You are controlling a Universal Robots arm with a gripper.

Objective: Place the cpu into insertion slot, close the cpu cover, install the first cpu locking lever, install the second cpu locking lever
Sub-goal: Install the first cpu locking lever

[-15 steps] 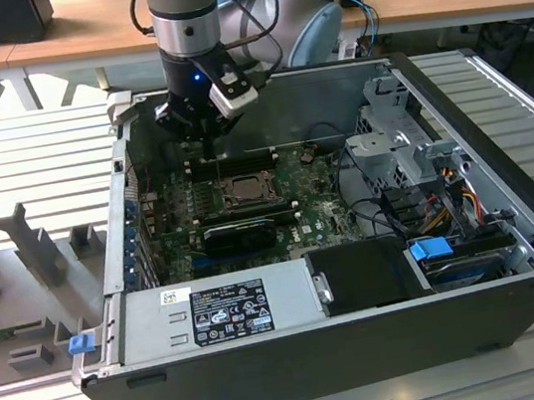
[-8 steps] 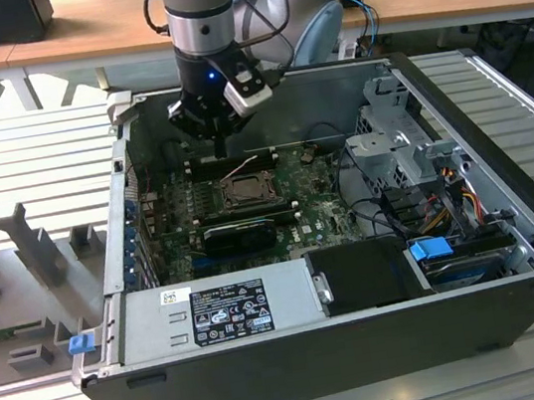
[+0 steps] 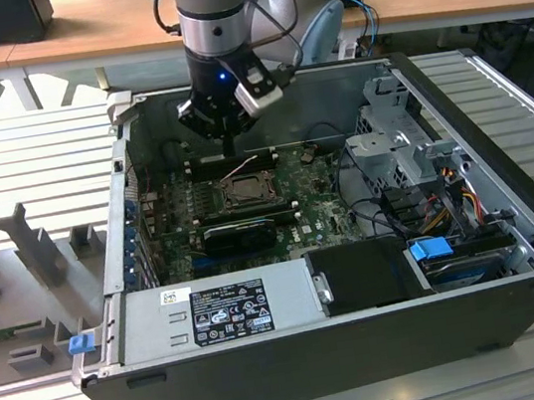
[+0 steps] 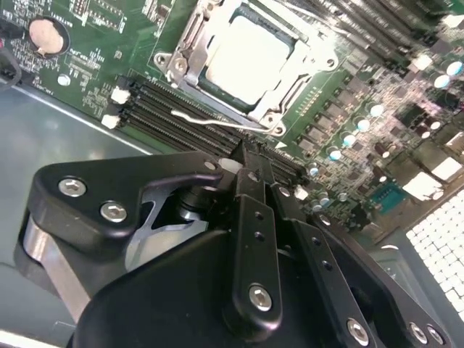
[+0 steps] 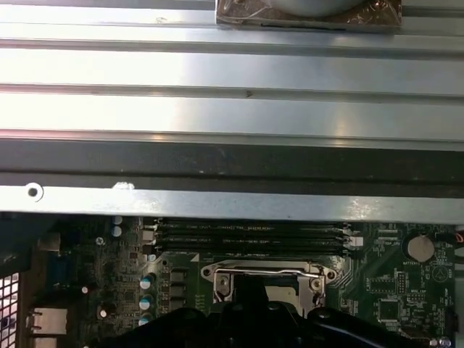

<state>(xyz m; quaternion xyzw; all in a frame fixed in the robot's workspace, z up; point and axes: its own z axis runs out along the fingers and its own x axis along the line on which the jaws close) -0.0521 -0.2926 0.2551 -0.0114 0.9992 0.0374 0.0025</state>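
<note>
While the arm hangs over the open computer case point(image 3: 516, 253), its gripper point(image 3: 229, 148) sits low above the green motherboard point(image 3: 324, 213), just past the far edge of the socket as the exterior view shows it. The second wrist view looks along the black fingers point(image 4: 250, 217), which lie pressed together with no gap and nothing between them, so the gripper is closed and empty.

The cpu point(image 4: 245, 59) lies flat in its socket (its pale metal top bare), just beyond the fingertips and not touched by them. Around it sits the cpu cover point(image 4: 279, 107), a metal frame lying down over the chip's edges. A thin wire lever point(image 4: 210, 121) stands up unlatched on the socket's side nearest the gripper, its free end out over the black memory slots point(image 4: 156, 109). In the first wrist view the socket frame point(image 5: 264, 272) appears just above the gripper's dark body, with the memory slots beyond it.
</note>
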